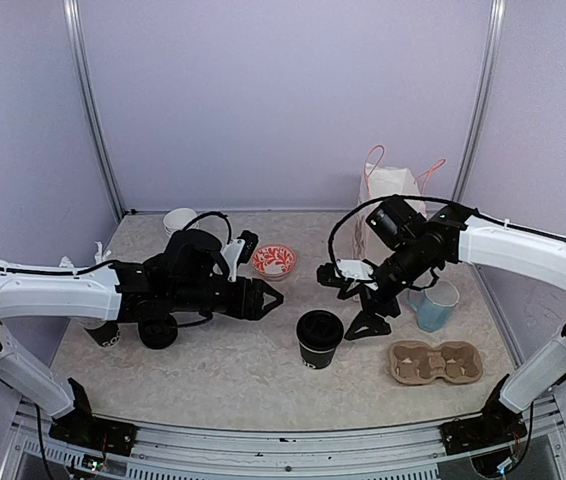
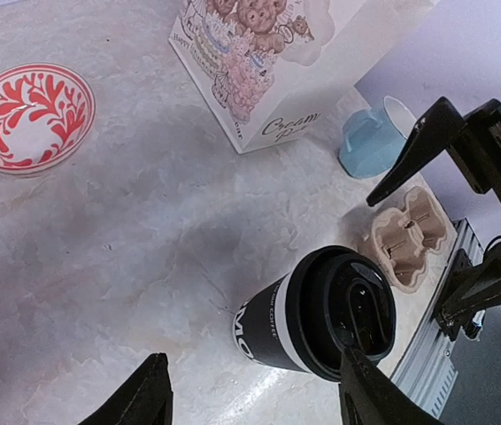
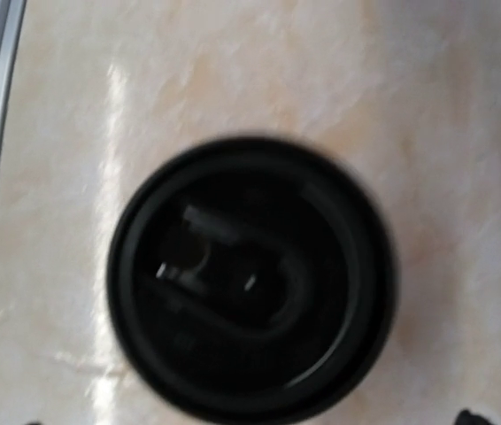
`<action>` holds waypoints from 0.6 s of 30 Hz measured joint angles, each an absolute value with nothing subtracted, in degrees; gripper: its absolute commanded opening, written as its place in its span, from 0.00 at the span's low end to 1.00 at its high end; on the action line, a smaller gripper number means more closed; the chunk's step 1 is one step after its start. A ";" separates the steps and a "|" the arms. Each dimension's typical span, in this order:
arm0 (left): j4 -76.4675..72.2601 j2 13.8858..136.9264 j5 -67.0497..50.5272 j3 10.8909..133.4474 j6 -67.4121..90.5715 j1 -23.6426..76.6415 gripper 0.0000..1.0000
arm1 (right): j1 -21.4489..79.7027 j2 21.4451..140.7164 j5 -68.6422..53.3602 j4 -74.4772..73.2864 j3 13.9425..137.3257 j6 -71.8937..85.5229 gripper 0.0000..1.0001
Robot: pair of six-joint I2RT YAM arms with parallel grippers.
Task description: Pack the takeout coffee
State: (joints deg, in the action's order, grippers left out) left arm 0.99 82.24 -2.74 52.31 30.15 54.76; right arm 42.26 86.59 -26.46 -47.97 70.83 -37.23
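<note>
**Pincers.** The left pincer (image 2: 255, 403) is found released. Its fingers (image 2: 149, 396) are set well apart with only bare table (image 1: 233, 375) between them, and nothing is grasped. The right pincer (image 1: 353, 302) is also spread wide and empty. This is confirmed in the left wrist view, where its two parted fingers are seen beyond the cup.

**Task item.** One takeout coffee (image 1: 318, 338) stands upright and lidded on the table. It is just ahead of the left pincer, toward that pincer's right finger, and directly below the right pincer. No contact with either pincer is observed.

**Reason for the arrangement (judged).** The cup appears to have been left free between the two pincers. The right pincer is opened wide above it, probably in readiness for a grasp. The pulp carrier (image 1: 435, 362) lies just to the outer side of the right pincer, with its wells apparently unoccupied. It is taken to be the likely destination.

**Obscured or unclear.**
- A second black cup (image 1: 103, 335) is largely covered by the left arm, well behind the left pincer. Whether it is lidded cannot be told.
- The right wrist view is blurred. Only the lid is made out, and that pincer's own fingers are cut off at the lower edge.
- The cup's lettering is only partly legible.
- The inside of the paper bag (image 1: 388, 195), beyond the right pincer, is not seen.
</note>
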 measured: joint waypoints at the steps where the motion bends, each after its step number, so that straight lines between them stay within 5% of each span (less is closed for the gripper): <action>1: 0.47 82.59 -2.94 52.31 30.22 54.76 0.62 | 42.39 86.59 -26.72 -47.03 70.83 -37.06 1.00; 18: -2.63 83.88 -0.38 48.07 33.85 54.02 0.60 | 46.81 90.83 -27.07 -41.89 72.05 -36.16 1.00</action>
State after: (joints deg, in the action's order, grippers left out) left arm -2.63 83.88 -0.38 48.07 33.85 54.02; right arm 46.81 90.83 -27.07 -41.89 72.05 -36.16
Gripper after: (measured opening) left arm 0.604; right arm 0.997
